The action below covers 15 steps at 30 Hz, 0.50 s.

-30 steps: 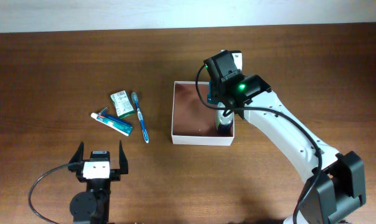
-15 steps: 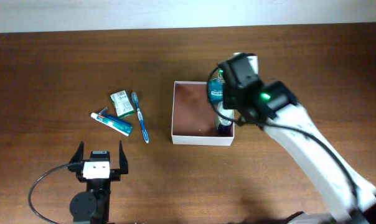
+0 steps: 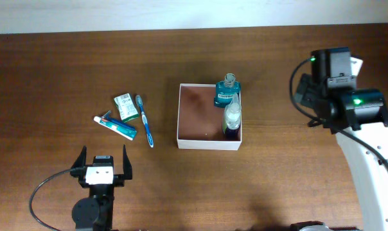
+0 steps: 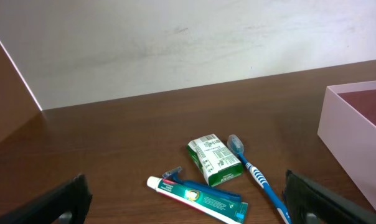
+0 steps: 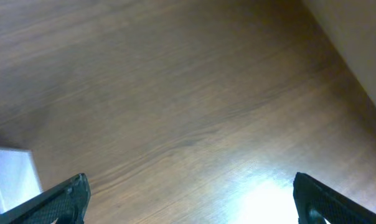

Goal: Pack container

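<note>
Container (image 3: 209, 144): square, thin white walls, reddish-brown floor, bottles (image 3: 231, 119) inside; left gripper (image 3: 104, 157), right gripper (image 5: 188, 194) both spread, empty.

Container (image 3: 207, 144) showing white walls, reddish-brown inside; packet (image 3: 124, 106) showing green-white print; toothbrush (image 3: 144, 122) showing blue; table (image 3: 52, 64) showing brown woodgrain.

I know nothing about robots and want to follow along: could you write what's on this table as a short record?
Container: open box, mid-table
Inside it: teal bottle and clear bottle, along its right wall
Outside it: green-white packet, toothbrush, toothpaste tube, all to its left
Left gripper: open, empty
Right gripper: open, empty, over bare table
</note>
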Tool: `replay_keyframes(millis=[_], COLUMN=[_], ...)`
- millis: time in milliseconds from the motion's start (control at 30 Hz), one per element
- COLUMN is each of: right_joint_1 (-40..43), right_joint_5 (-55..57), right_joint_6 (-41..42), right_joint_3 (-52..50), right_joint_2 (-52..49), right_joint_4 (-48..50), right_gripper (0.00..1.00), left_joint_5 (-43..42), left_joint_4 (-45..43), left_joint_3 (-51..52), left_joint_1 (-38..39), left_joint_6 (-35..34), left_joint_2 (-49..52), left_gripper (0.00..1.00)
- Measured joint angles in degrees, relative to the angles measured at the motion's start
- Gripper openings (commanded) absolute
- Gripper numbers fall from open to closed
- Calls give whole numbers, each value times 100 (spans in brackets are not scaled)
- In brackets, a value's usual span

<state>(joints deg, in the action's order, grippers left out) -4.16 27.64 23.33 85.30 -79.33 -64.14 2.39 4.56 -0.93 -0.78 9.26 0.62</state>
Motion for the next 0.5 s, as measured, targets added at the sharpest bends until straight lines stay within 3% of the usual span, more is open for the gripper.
replay_keyframes(millis=[500], right_joint_1=[173], right_joint_5=[-2], right_joint_6=[2], right_joint_3=[0], right_joint_2=[0], right_joint_4=[0], right_gripper=[99], left_joint_5=[0], left_joint_4=[-2], left_joint_3=[0], left_joint_1=[0], left_joint_6=[0], left_joint_2=[0], left_gripper=[99])
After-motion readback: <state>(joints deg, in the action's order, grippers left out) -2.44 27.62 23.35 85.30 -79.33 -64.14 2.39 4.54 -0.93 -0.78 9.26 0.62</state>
